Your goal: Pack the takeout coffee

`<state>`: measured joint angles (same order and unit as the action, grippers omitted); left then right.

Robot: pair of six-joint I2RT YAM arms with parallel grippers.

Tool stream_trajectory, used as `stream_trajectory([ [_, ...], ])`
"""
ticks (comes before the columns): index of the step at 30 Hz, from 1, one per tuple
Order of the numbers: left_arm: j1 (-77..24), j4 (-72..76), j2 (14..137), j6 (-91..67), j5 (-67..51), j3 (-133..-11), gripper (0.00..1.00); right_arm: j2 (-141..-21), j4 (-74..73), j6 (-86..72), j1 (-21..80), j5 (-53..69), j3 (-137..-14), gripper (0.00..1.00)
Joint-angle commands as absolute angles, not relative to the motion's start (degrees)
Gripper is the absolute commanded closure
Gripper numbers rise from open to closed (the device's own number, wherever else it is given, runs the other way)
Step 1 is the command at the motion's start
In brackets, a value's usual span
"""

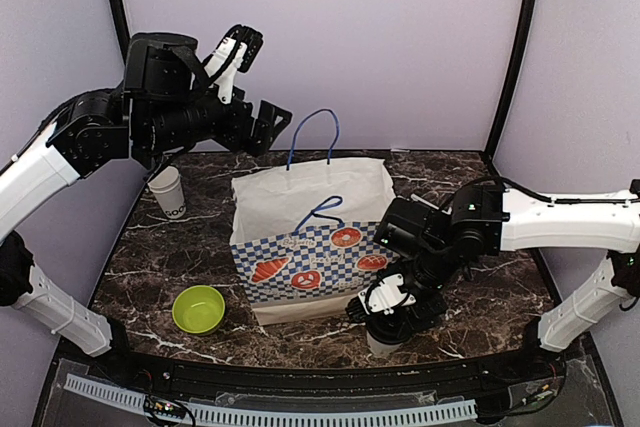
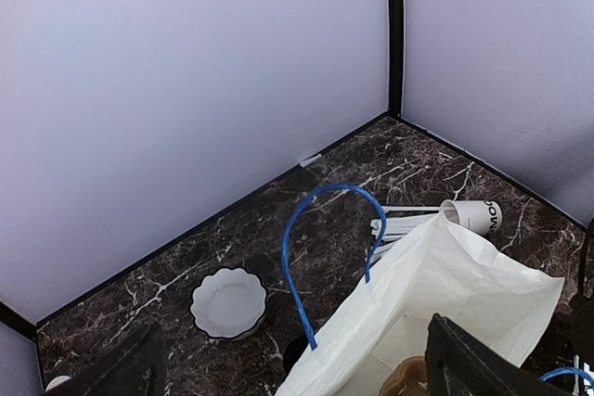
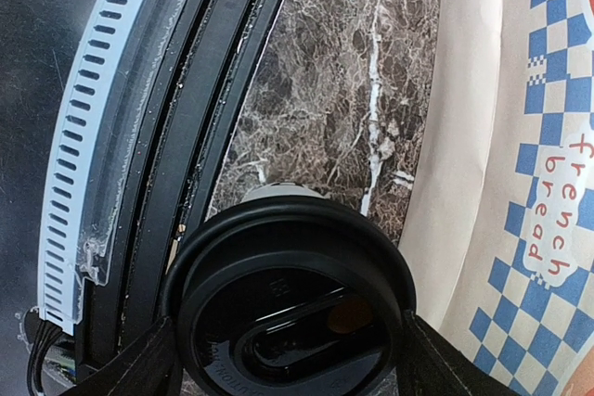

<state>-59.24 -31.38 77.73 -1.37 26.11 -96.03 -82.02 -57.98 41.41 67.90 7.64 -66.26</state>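
Coffee cup (image 1: 382, 348) upright on the surface (image 1: 150, 267) at the near edge, right pincer (image 1: 388, 327) directly over it.
Top: cup sits just in front of the paper bag (image 1: 310, 237)'s front-right corner. Left pincer (image 1: 270, 127) is high over the far-left corner, jaws wide apart, nothing in them. Green bowl (image 1: 198, 309) near-left, white lettered cup (image 1: 168, 192) by the left edge. Left wrist: scalloped bowl (image 2: 228, 303) behind the bag, straw cup (image 2: 471, 216) on its side toward the far-right corner. Right wrist: fingers (image 3: 130, 373) flank the black lid (image 3: 292, 303) on both sides; can't tell if clamped or just clear.
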Motion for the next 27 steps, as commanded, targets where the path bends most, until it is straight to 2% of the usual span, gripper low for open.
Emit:
stream_trajectory([
  [1,-58.8,-31.11,76.77,-1.93,25.55,-95.24,0.01,-82.79,-56.67,40.74,68.56,4.72,-64.12,0.23],
  [4,-58.8,-31.11,76.81,-1.81,25.57,-95.4,0.01,-82.61,-56.36,40.85,68.69,4.34,-63.56,0.22],
  [10,-58.72,-31.29,76.84,-1.31,26.08,-95.87,0.01,-82.32,-57.86,40.95,68.69,5.96,-65.14,0.34],
  [16,-58.23,-33.36,78.21,-0.48,26.96,-98.82,0.01,-79.33,-63.03,41.02,68.01,9.47,-69.68,0.38],
  [27,-55.8,-36.92,82.69,1.85,27.57,-107.19,0.01,-69.62,-67.98,44.02,54.16,12.44,-64.52,0.42],
])
